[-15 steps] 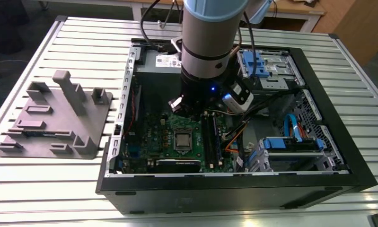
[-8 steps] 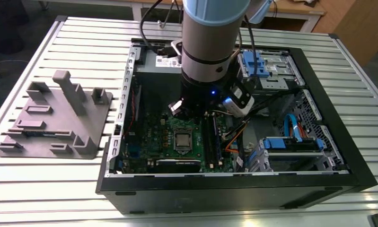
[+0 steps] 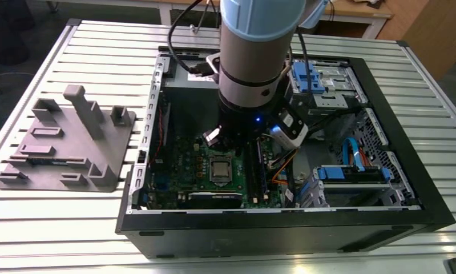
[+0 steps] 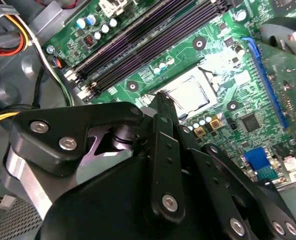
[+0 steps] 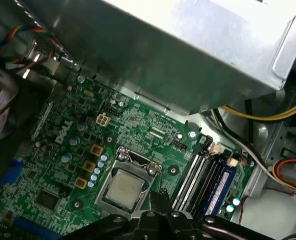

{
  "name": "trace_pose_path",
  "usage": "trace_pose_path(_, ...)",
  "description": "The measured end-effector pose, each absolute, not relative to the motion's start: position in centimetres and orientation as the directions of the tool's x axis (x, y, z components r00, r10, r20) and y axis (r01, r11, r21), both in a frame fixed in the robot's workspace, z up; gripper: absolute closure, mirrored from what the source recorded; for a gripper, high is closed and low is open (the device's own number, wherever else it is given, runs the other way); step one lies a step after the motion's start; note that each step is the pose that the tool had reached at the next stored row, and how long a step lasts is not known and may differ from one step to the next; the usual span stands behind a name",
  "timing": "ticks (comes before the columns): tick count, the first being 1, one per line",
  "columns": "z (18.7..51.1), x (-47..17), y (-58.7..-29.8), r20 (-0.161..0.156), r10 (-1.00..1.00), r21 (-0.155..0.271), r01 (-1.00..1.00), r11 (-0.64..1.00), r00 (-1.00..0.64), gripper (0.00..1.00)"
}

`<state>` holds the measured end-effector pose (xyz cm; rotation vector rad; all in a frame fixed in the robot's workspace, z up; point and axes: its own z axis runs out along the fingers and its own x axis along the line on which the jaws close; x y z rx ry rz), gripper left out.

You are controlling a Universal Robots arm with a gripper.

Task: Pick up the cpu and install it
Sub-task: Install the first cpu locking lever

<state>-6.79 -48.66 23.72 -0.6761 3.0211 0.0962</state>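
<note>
While the arm (image 3: 250, 57) stands inside the open computer case (image 3: 410, 188) on the slatted desk (image 3: 75, 228), the cpu (image 5: 123, 189) is not in its grip. It lies flat on the green motherboard (image 5: 72, 150), set square inside the metal frame of its socket (image 5: 137, 161), beside the long memory slots (image 5: 203, 175). In the exterior view it shows as a small pale square just below the arm's wrist.

The pincer (image 4: 160, 97) hangs close above the board with its tips near one edge of the chip. In both wrist views the tips look drawn together into one narrow point, clenched on nothing. Whether they touch the chip or the frame I cannot tell.

The chip looks light, thin and stiff, so weight should be no trouble. Its smooth metal top would likely be slippery and offers nothing to pinch. The sensible hold is across two opposite pale edges, kept level. It sits low in the frame, so little of those edges stands proud. Its underside and the socket are probably delicate, and a tilted or dragged chip could do damage.

A grey tray of holders (image 3: 68, 142) lies on the desk at the exterior view's left.
</note>
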Motion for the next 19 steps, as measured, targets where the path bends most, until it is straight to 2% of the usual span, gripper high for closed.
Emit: trace_pose_path(19, 20.7, -6.8, -50.7, -0.056, -0.424, 0.050, -0.427, 0.903, -0.904, 0.90)
